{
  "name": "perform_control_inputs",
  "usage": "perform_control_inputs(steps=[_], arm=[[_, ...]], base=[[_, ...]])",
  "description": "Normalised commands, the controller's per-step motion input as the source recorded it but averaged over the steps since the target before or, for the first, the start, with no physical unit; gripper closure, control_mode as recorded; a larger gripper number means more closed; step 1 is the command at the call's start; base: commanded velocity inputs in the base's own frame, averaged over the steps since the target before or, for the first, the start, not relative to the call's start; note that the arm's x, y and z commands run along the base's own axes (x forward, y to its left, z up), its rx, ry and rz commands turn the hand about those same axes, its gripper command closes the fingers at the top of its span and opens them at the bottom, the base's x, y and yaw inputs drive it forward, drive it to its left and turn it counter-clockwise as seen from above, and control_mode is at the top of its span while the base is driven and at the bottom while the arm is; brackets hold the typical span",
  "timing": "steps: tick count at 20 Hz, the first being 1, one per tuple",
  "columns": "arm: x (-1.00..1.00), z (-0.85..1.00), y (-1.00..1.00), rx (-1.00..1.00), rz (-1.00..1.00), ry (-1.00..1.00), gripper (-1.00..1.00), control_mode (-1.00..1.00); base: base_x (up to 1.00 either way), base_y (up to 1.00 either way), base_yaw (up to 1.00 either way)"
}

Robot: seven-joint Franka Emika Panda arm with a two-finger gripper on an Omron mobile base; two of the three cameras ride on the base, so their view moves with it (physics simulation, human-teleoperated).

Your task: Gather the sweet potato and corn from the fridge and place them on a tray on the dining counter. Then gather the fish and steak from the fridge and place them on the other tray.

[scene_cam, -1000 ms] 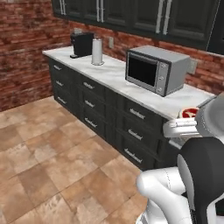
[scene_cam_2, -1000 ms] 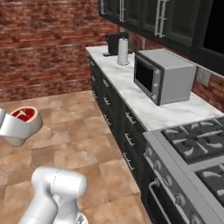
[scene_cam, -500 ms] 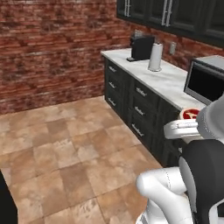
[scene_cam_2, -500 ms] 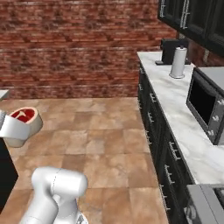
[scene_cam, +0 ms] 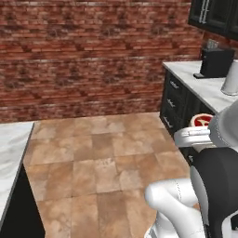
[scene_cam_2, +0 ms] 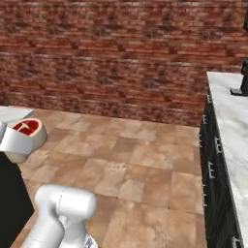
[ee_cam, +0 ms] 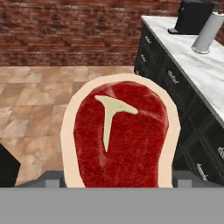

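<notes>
Where the hand view looks down the gripper (ee_cam: 114,186), the red raw steak with a pale fat rim and a T-shaped bone (ee_cam: 120,135) stands upright between the fingers, which are spread wide and grasping it by its edges. It hangs above the brown tiled floor (scene_cam: 97,158), the red brick wall (scene_cam: 83,56) far behind, a white marble counter on black drawers (ee_cam: 192,57) at right.

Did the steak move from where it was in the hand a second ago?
No. The steak sits in the gripper at the same spot beside the white arm; the base turned, so only the kitchen swept past the cameras.
</notes>
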Motion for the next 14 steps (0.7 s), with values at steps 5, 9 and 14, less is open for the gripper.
perform_control_inputs(steps=[5, 9, 14], arm=[[0.00, 0.00, 0.00, 0.00, 0.00, 0.00, 1.00, 1.00], [0.00, 0.00, 0.00, 0.00, 0.00, 0.00, 1.00, 1.00], [0.00, 0.00, 0.00, 0.00, 0.00, 0.00, 1.00, 1.00]], base=[[0.81, -0.42, 0.40], [0.72, -0.50, 0.38], [0.69, -0.50, 0.39]])
